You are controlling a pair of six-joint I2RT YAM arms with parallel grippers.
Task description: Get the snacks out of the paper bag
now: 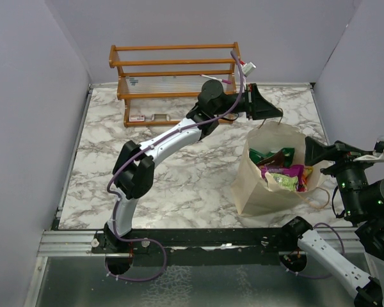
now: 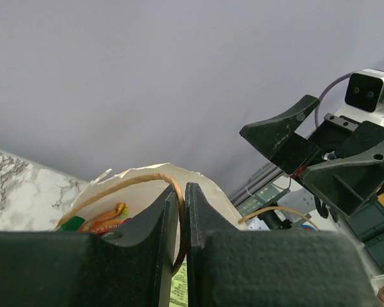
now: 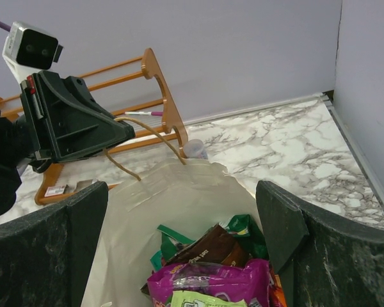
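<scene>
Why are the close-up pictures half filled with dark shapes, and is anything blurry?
Top external view: evenly lit, sharp. Left wrist view: the left gripper, pinching the paper bag, looms dark near the lens. Right wrist view: the right gripper frames crisp snacks.

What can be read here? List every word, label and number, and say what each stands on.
No text can be read in any view.
Purple packet in the paper bag: lettering present, too blurred to read.
Light green packet: print blurred, unreadable.
Small tags on the bottom shelf of the wooden rack: too small to read.
</scene>
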